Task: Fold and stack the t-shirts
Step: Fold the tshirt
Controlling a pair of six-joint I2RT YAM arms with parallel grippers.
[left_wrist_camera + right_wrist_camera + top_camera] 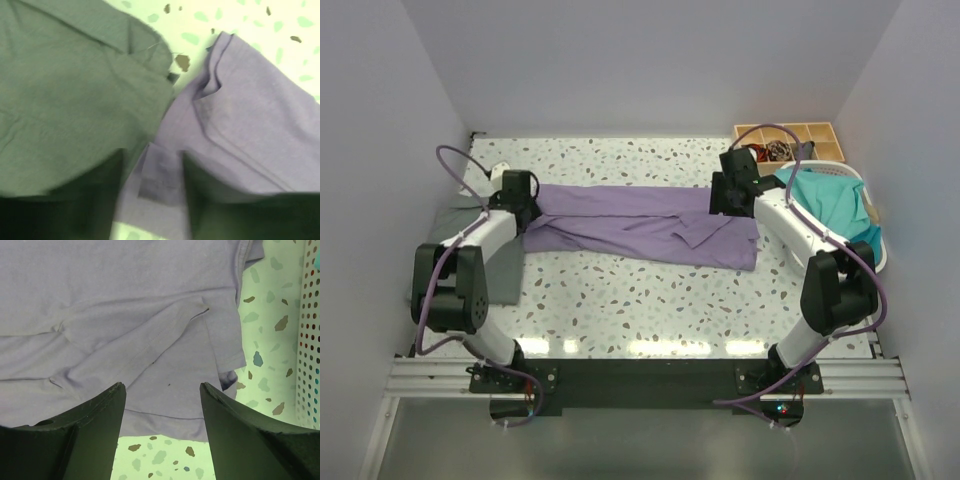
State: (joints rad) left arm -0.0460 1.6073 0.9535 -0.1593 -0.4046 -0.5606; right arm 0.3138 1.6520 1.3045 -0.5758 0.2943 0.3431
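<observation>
Jaws apart, the right gripper (161, 387) hovers over the purple t-shirt (640, 225), spread lengthwise across the table (620, 295); the left gripper (152, 160) straddles its hem beside the grey t-shirt (65, 90), grip unclear. A neat fold likely calls for matching corner pinches, lifted together.

The front strip of worktop (620, 300) is wide open, from the purple shirt (620, 225) down to the arm bases, so there's easy passage there. The left edge is eaten up by the grey shirt (505, 275), butting against the purple one. The right side's cramped: a white basket (850, 173) sits by the wall, with a wooden tray (790, 133) in the back corner. Walls (620, 60) box in three sides.
</observation>
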